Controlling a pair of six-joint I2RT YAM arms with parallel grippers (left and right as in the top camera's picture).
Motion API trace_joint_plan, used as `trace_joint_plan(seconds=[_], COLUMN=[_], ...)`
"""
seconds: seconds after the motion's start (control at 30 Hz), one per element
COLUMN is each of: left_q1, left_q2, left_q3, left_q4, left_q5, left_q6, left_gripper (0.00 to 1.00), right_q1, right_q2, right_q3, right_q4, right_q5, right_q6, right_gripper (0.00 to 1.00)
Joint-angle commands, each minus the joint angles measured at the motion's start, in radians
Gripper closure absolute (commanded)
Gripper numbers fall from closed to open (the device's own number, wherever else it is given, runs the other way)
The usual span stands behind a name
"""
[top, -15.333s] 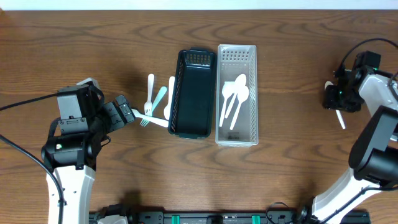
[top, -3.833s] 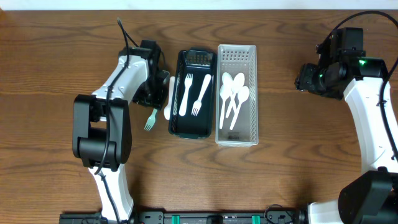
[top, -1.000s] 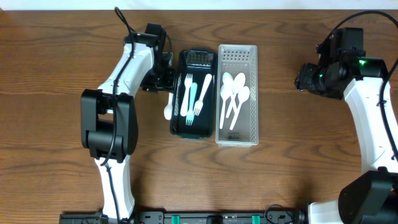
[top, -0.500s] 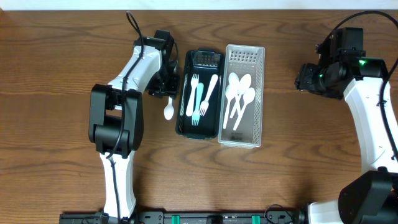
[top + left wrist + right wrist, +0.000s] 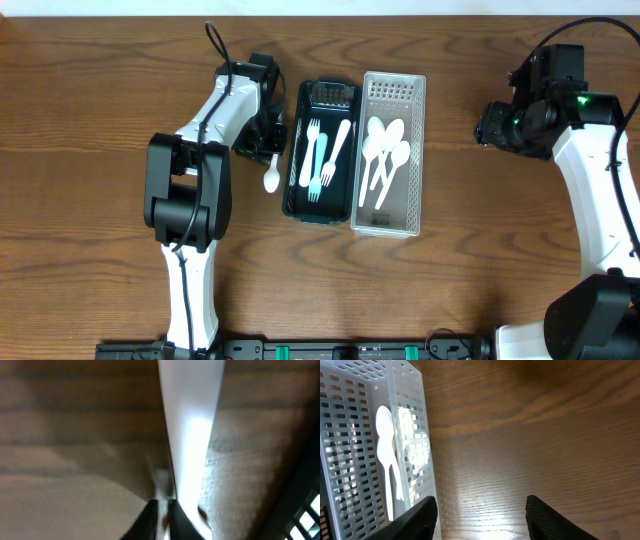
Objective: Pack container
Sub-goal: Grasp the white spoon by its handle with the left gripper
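Note:
A white spoon (image 5: 271, 180) lies on the table just left of the dark container (image 5: 296, 205), bowl toward the front. My left gripper (image 5: 270, 150) sits over its handle end. In the left wrist view the white spoon handle (image 5: 192, 435) runs down to the nearly closed dark fingers (image 5: 150, 517) of the left gripper (image 5: 162, 510), which is not gripping it. The dark container holds two white forks (image 5: 312, 150) and a teal fork (image 5: 322, 165). The clear container (image 5: 413, 215) beside it holds several white spoons (image 5: 385, 150). My right gripper (image 5: 490, 128) hangs open and empty to the right.
In the right wrist view the clear container's perforated wall (image 5: 415, 435) is on the left, with bare wood between the open right gripper's (image 5: 482, 520) fingers. The two containers stand side by side, touching, at mid-table. The left arm (image 5: 215, 110) stretches in from the left.
Both containers have slid slightly right and now sit a little skewed. The left gripper's jaws have closed, but not on the spoon handle. The right arm has moved up and sideways.

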Motion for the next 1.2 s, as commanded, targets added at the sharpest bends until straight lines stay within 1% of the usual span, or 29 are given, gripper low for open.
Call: trace_joint_plan(seconds=[0.0,0.03,0.1,0.27,0.43,0.57,0.63,0.73,0.8,0.87,0.97,1.17], left_q1=[0.005,0.005,0.005,0.005,0.005,0.004,0.003,-0.002,-0.004,-0.004,-0.003,-0.003], left_q2=[0.016,0.016,0.016,0.009,-0.036,-0.077,-0.078,-0.075,-0.073,-0.072,-0.072,-0.072], left_q3=[-0.008,-0.008,-0.008,-0.007,0.003,0.004,0.003,-0.006,-0.007,-0.007,-0.012,-0.074], left_q4=[-0.03,-0.037,-0.052,-0.066,-0.061,-0.029,-0.013,0.024,0.035,0.037,0.038,0.084], left_q5=[-0.007,-0.007,-0.003,-0.003,0.003,0.077,0.123,0.172,0.172,0.167,0.142,0.142], left_q6=[-0.002,-0.003,-0.006,-0.017,-0.037,-0.055,-0.082,-0.092,-0.092,-0.092,-0.092,-0.092], left_gripper=[0.73,0.68,0.64,0.64,0.64,0.62,0.6,0.59,0.54,0.53,0.52,0.52], right_q1=[-0.003,-0.003,-0.003,-0.003,-0.003,-0.003,-0.003,-0.003,-0.003,-0.003,-0.003,-0.003], right_q2=[0.001,0.001,0.001,0.001,0.001,0.001,0.001,0.001,0.001,0.001,0.001,0.001], right_q3=[0.0,0.0,0.0,0.0,0.0,0.0,0.0,0.0,0.0,0.0,0.0,0.0], right_q4=[0.0,0.001,0.003,0.007,0.006,0.006,0.006,0.006,0.005,0.002,0.003,0.006], right_q5=[-0.008,-0.008,-0.008,-0.008,-0.008,-0.008,-0.008,-0.008,-0.008,-0.008,-0.008,-0.008], right_q6=[-0.007,-0.007,-0.007,-0.007,-0.007,-0.007,-0.007,-0.007,-0.007,-0.007,-0.007,-0.006], right_gripper=[0.4,0.4,0.4,0.39,0.39,0.39,0.39,0.39,0.39,0.39,0.39,0.4])
